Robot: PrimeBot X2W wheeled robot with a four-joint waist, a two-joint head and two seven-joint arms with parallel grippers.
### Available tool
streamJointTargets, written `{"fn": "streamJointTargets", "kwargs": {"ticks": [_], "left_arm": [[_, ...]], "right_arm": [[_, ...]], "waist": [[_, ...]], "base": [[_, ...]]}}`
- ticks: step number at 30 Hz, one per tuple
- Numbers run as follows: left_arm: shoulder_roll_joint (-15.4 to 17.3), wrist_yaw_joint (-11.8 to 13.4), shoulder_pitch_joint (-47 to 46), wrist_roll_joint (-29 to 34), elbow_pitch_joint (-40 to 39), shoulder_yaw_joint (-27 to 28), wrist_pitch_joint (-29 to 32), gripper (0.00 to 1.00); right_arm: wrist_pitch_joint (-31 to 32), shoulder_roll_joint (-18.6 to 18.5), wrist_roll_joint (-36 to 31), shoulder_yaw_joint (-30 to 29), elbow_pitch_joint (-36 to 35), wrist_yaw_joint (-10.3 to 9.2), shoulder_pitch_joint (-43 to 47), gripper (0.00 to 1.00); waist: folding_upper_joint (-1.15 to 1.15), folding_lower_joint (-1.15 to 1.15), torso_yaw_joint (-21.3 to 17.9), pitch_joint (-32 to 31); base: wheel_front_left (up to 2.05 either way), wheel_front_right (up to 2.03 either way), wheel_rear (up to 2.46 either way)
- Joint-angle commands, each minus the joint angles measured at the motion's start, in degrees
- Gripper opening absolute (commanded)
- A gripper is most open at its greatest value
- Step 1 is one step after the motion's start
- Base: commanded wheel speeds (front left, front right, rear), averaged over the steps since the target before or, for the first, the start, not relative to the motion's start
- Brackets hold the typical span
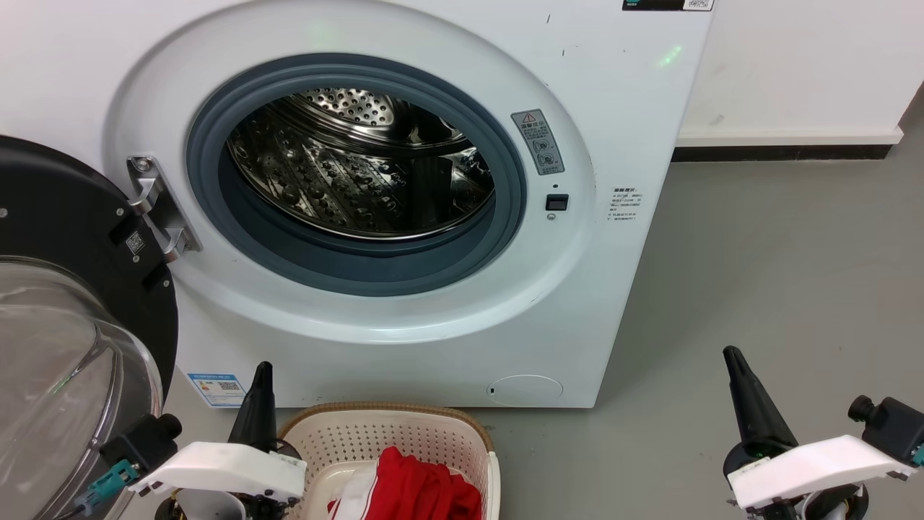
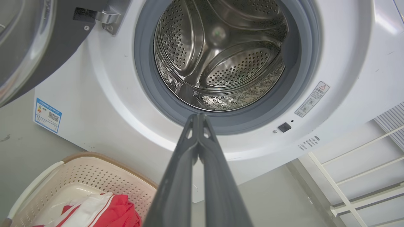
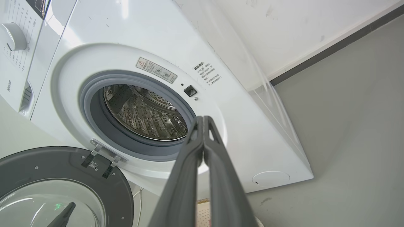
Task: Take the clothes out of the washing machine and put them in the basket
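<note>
The clothes (image 1: pixel 422 491) lie in the basket (image 1: pixel 390 433), which stands on the floor (image 1: pixel 758 289) just before the washer (image 1: pixel 635 108); the drum (image 1: pixel 361 173) looks empty and the door (image 1: pixel 65 217) is open; the task seems done. The left tool (image 1: pixel 264 370) and the right tool (image 1: pixel 732 355) have their fingers pressed together and hold nothing.

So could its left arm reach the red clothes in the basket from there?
Probably yes: the left gripper sits beside the basket, whose open top leaves the clothes uncovered. It is shut, so would need opening.
</note>
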Motion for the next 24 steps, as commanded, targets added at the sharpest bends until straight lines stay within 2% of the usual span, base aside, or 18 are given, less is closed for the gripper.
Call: {"fn": "streamJointTargets", "kwargs": {"ticks": [1, 24], "left_arm": [[0.2, -0.3, -1.7, -1.9, -0.5, 0.5, 0.4, 0.00], [-0.1, -1.5, -2.6, -18.3, 0.7, 2.3, 4.2, 0.00]], "right_arm": [[0.2, -0.5, 2.0, -0.2, -0.2, 0.00, -2.0, 0.00], [2.2, -0.7, 19.1, -2.0, 3.2, 0.00, -3.9, 0.00]], "waist": [[0.00, 0.00, 0.0, 0.0], [0.00, 0.00, 0.2, 0.2]], "base": [[0.00, 0.00, 0.00], [0.00, 0.00, 0.00]]}}
